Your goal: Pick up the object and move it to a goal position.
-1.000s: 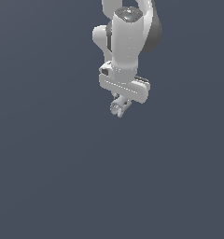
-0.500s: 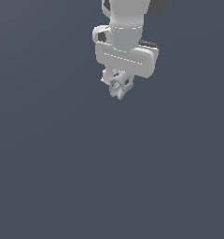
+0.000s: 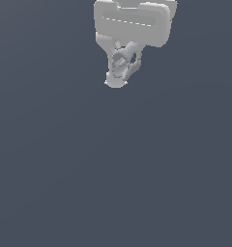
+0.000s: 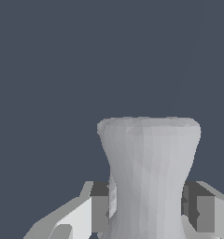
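Note:
The object [image 3: 119,67] is a small pale grey-white lumpy piece with a flared end. It hangs between the fingers of my gripper [image 3: 122,65] at the top of the exterior view, high above the dark ground. The white hand fills the top edge of that view. In the wrist view the object [image 4: 149,172] stands as a waisted pale shape with a wide flat end, and the two fingers [image 4: 97,207] press on its narrow waist from both sides. My gripper [image 4: 149,207] is shut on it.
A plain dark grey-blue surface [image 3: 116,183] fills the rest of both views. No other objects show.
The gripper has risen with the object in it and come much closer to the exterior camera, now large at the top edge. The grasp has held.

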Robot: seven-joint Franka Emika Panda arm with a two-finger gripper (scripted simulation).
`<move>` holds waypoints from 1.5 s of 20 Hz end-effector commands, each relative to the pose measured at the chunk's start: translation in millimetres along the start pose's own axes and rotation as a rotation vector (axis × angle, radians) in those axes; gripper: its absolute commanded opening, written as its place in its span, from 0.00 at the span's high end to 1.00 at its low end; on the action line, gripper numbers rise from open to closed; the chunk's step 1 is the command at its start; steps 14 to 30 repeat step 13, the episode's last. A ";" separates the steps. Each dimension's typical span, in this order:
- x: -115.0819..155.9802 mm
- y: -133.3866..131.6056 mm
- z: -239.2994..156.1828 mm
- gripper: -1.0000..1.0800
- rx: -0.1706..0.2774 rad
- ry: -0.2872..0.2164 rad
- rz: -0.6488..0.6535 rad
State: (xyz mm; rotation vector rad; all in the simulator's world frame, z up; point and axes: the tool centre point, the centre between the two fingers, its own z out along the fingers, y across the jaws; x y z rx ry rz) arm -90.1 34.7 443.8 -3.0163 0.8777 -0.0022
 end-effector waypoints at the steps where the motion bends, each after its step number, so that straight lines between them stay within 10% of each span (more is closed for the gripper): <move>1: 0.5 0.3 -16.1 1.00 -0.001 -0.001 0.000; 30: 3.1 -0.3 -46.1 1.00 -0.001 -0.001 0.000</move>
